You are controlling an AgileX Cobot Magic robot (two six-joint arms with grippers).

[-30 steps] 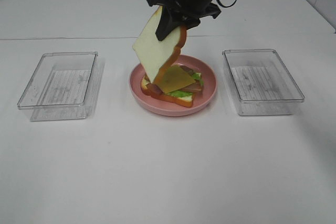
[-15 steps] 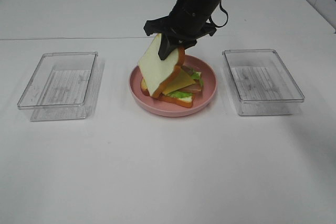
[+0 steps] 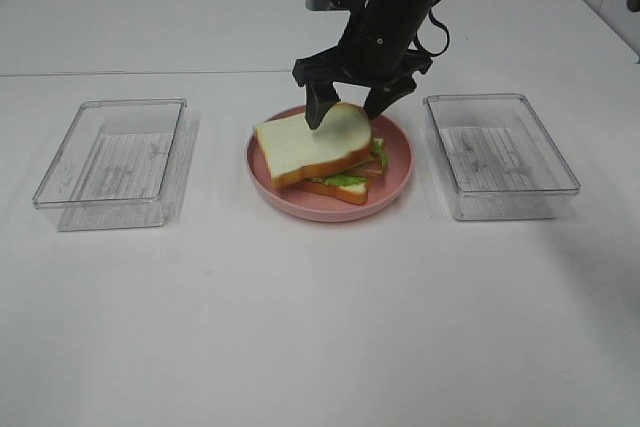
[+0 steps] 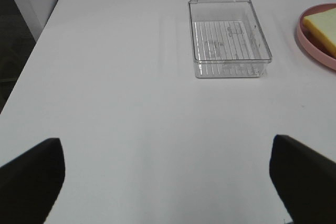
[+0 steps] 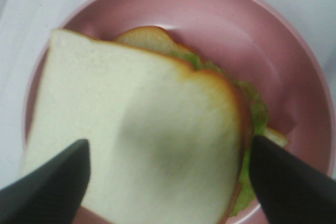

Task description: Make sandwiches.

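Note:
The sandwich (image 3: 322, 159) lies on the pink plate (image 3: 396, 169) at the table's middle. Its top white bread slice (image 3: 308, 144) rests slightly tilted over green lettuce (image 3: 345, 179) and the bottom slice. My right gripper (image 3: 347, 111) hangs just over the far edge of that slice, open, fingers either side and not clamping it. The right wrist view looks straight down on the bread (image 5: 142, 129), with lettuce (image 5: 252, 129) peeking out and my right gripper (image 5: 168, 150) spread wide. My left gripper (image 4: 168, 163) is open over bare table, far from the plate (image 4: 312, 45).
A clear plastic tray (image 3: 115, 162) stands left of the plate and another (image 3: 498, 154) right of it. The left tray (image 4: 229, 38) also shows in the left wrist view. White table extends in front of the plate.
The bread slice hung tilted from my shut right gripper; it came down onto the stack, the gripper opened, and the slice now lies on the sandwich. Left arm unmoved.

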